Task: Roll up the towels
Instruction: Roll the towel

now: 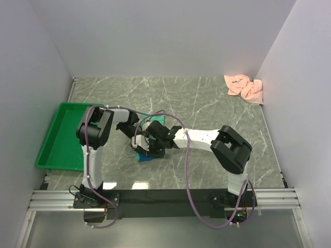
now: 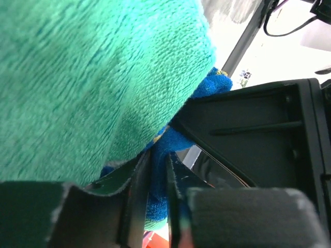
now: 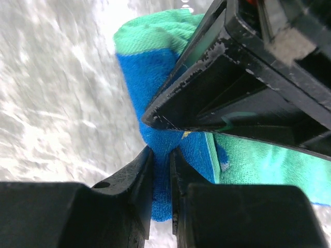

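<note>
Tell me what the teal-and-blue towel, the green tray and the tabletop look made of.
Teal-and-blue towel: soft fleecy cloth, likely microfibre or terry; fuzzy matte pile shows close up.
Green tray: probably moulded plastic; smooth, uniform colour, raised rim.
Tabletop: grey marble look with white veins, glossy; whether stone or printed laminate is unclear.

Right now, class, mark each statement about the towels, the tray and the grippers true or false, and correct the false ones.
1. The left gripper and the right gripper both pinch the teal towel. True.
2. The pink towel lies in the tray. False: it lies on the table, at its far right corner.
3. The tray sits at the table's left edge. True.
4. The pink towel is rolled up tight. False: it lies loosely crumpled.
</note>
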`<act>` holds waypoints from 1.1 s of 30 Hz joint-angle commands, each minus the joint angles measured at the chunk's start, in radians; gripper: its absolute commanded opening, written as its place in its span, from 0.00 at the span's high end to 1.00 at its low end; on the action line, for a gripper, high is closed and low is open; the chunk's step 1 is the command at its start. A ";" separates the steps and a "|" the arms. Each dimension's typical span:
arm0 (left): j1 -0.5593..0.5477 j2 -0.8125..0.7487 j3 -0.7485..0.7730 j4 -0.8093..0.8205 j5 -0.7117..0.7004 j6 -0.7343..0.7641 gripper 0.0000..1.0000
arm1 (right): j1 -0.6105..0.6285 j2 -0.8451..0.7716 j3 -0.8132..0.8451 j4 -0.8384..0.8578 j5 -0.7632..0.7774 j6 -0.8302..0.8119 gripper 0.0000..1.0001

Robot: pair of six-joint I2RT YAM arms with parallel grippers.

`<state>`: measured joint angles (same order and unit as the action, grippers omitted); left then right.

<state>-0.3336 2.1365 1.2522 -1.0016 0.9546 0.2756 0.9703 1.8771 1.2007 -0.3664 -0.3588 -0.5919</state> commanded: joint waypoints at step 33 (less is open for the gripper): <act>-0.074 -1.227 -0.643 0.420 -0.431 0.508 0.37 | -0.189 0.458 0.395 -0.480 -0.655 0.362 1.00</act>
<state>-0.3088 0.9607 0.6418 -0.6964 0.6182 0.7769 0.7868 2.2757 1.5669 -0.7872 -1.0443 -0.2241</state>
